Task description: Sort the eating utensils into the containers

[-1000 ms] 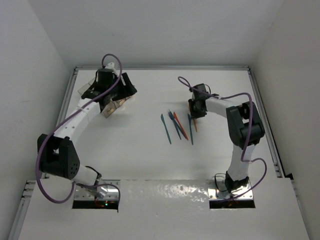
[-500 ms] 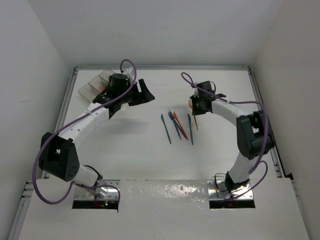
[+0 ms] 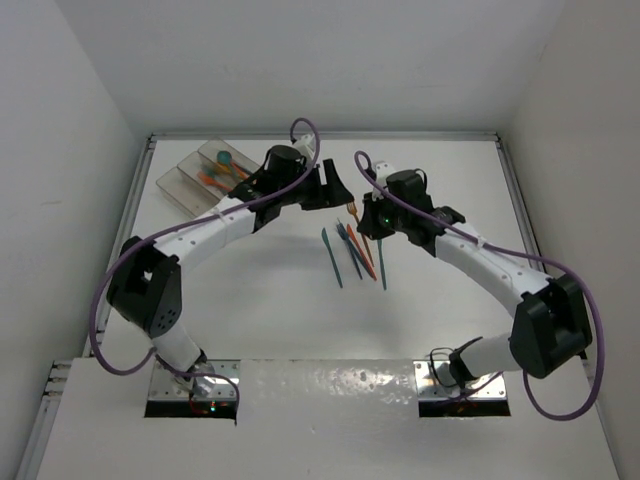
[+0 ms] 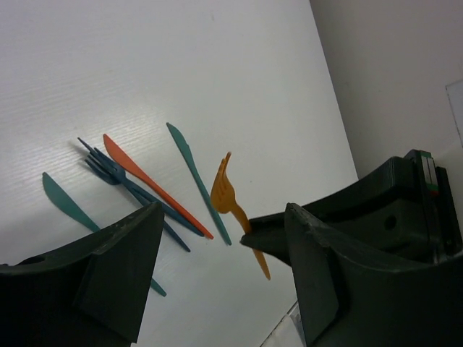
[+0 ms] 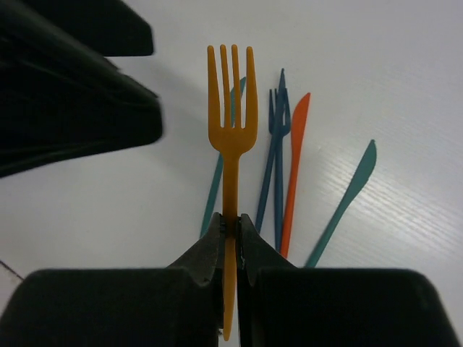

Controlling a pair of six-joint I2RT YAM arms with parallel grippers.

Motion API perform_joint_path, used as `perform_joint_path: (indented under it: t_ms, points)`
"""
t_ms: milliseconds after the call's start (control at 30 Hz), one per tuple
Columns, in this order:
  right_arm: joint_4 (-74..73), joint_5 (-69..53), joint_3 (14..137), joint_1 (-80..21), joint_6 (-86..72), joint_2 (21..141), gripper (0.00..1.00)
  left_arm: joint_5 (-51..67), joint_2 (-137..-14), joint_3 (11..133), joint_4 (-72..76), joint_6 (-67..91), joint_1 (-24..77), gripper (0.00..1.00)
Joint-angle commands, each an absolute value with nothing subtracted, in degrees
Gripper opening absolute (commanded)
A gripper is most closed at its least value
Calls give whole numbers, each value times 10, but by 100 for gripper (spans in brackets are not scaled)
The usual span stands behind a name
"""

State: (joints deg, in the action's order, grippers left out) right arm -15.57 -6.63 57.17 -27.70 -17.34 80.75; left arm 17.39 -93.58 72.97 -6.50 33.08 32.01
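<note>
Crowding the top view's centre, the left gripper (image 3: 338, 193) hung beside the right gripper (image 3: 362, 215); the clear tray (image 3: 178, 182) at upper left held teal and orange utensils (image 3: 222, 166). From the left wrist, spread jaws framed an orange fork (image 4: 226, 194) right of loose utensils (image 4: 145, 184). From the right wrist, jaws pinched its handle, tines up-frame.

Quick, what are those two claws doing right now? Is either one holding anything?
Left gripper: open, holding nothing.
Right gripper: closed on the orange fork, pinching its handle.
</note>
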Motion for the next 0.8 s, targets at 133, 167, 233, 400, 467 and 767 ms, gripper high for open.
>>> perform_joint_path:
  t_ms: [133,167,233,400,467,767]
  points:
    - [-125,-106,565,-286,-214,767,0,173,-969,773,-51,329,348,64]
    - [-124,-107,566,-285,-215,766,0,173,-972,774,-55,329,350,63]
    - [-125,-107,568,-286,-216,764,0,177,-978,776,-55,328,354,59]
    - [-112,-118,569,-285,-228,766,0,185,-984,781,-33,323,359,30]
    - [-110,-124,572,-286,-229,772,0,187,-984,784,-23,316,359,13]
    - [-120,-86,568,-285,-231,770,38,143,-966,805,-56,246,297,0]
